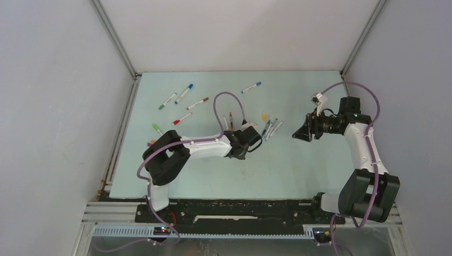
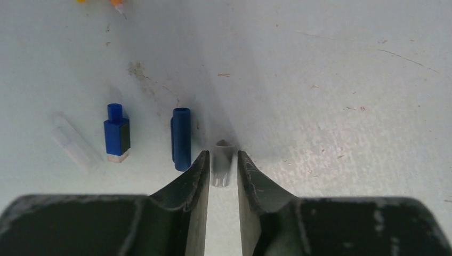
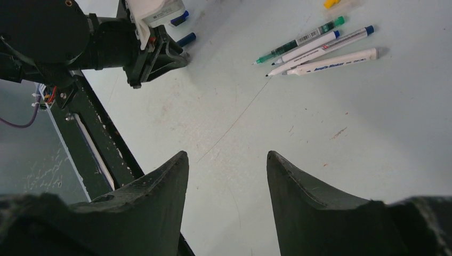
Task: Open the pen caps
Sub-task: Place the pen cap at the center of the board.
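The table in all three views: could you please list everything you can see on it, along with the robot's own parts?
Scattered pens: at least seven, white with green, blue or red ends, far left and middle.
Pen cluster: four, white with green and blue ends, side by side near the centre.
Yellow cap: one, yellow, just beyond the cluster.
Grey cap: one, grey, between the left gripper's fingers.
Blue caps: two, blue, beside the grey cap.
Clear piece: one, transparent, beside the blue caps.
Table: one, pale green.
Left gripper: one, black, flanking the grey cap; grip unclear.
Right gripper: one, black, open, empty, at the right.
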